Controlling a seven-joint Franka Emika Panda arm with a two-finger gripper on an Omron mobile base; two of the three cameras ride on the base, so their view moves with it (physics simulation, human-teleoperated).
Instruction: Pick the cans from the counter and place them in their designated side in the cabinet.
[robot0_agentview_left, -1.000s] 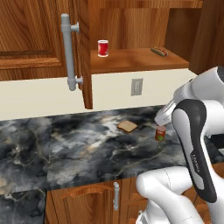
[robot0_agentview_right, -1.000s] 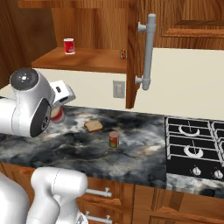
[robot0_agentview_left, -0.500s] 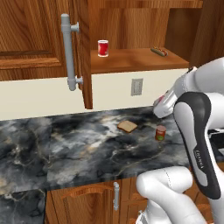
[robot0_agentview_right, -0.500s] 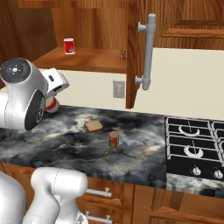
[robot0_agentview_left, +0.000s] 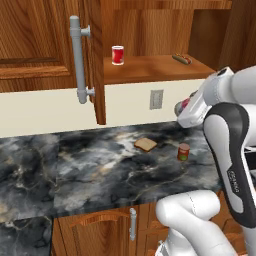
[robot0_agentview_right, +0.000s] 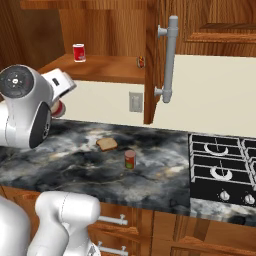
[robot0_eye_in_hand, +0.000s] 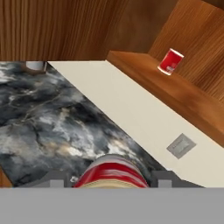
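can (robot0_eye_in_hand: 111, 174) clamped between end effector (robot0_eye_in_hand: 109, 180) fingers

A slice of bread (robot0_agentview_left: 145, 144) lies flat on the dark worktop. A bright red can with white rim (robot0_agentview_left: 117, 55) stands upright on the wooden shelf. A grey wall socket (robot0_agentview_left: 156, 99) sits on the cream wall strip. A black stove (robot0_agentview_right: 223, 167) is at the right.
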